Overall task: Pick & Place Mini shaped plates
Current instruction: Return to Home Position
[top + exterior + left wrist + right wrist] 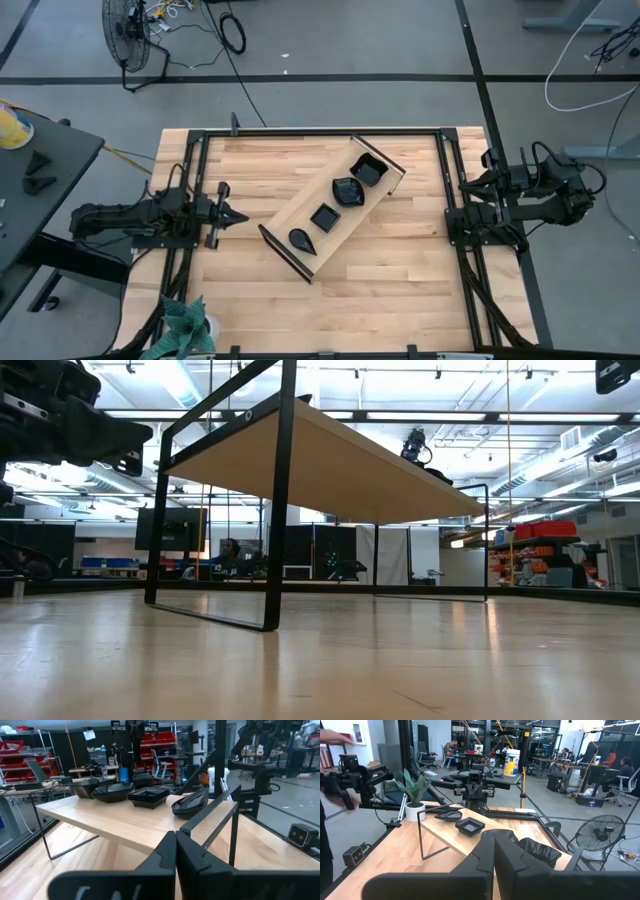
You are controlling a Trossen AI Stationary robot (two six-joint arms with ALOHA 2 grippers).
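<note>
Glossy black plates [148, 797] sit stacked along the shelf [303, 210], left to right: teardrop [300, 239], square [325, 216], leaf [348, 191], wavy [368, 172].

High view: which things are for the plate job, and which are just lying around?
For the job: teardrop plates, square plates, leaf plates, wavy-rimmed plates, wooden shelf under them, left gripper, right gripper at the table's sides.
Just lying around: potted plant, floor fan, dark side table.

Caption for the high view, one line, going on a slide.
Mini shaped plates lined along the angled wood shelf; left tool and right tool shut at opposite sides of the table.
</note>
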